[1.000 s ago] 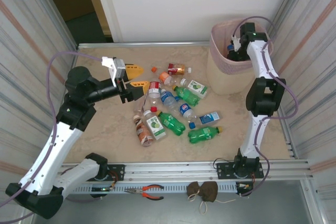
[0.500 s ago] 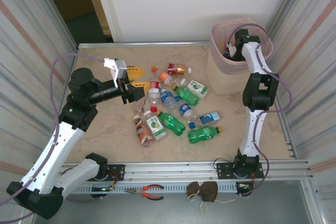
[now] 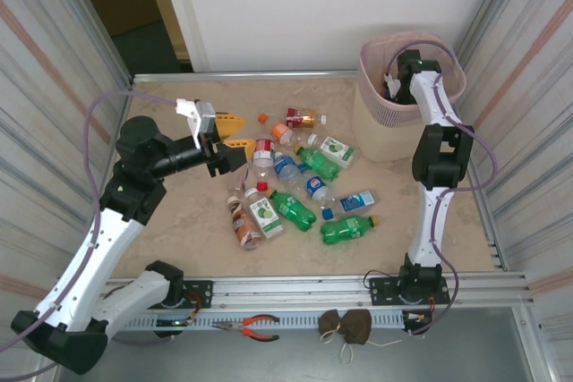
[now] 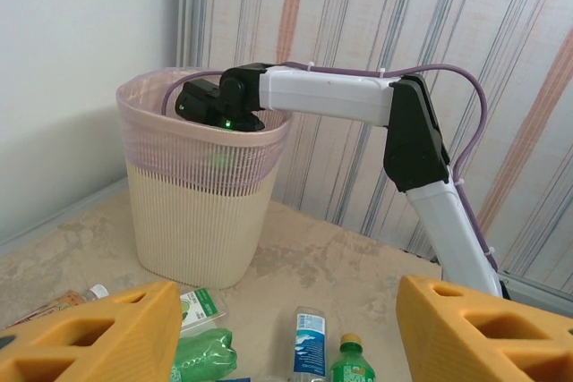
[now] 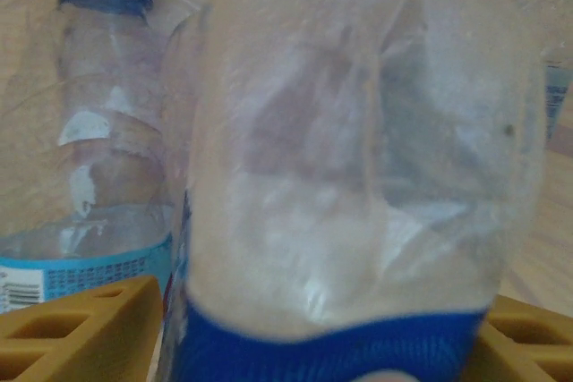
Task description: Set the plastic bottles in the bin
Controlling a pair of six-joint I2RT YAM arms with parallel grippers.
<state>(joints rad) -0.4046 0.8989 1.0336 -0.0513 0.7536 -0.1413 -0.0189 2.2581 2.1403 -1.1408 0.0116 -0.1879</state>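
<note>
Several plastic bottles [image 3: 295,181], green, clear and brown, lie scattered in the middle of the table. My left gripper [image 3: 235,131] hovers just left of them, open and empty, its yellow fingers [image 4: 98,328] framing bottles on the table. The pale pink bin [image 3: 372,51] stands at the back right, with its latticed wall [image 4: 192,212] facing the left wrist camera. My right gripper [image 3: 394,87] reaches down inside the bin. Its fingers [image 5: 81,324] are spread on either side of a blurred clear bottle with a blue band [image 5: 358,149]. Beside that one lies a blue-capped bottle [image 5: 98,87].
An orange-capped bottle [image 3: 262,118] lies near the left gripper. Pliers [image 3: 255,326] and a brown pouch [image 3: 346,326] rest on the front rail. Striped walls close in both sides, and the right arm [image 4: 430,185] arches over the table into the bin.
The right gripper has sunk a little deeper into the bin and its jaws have widened around the clear bottle. The left arm has hardly moved.
</note>
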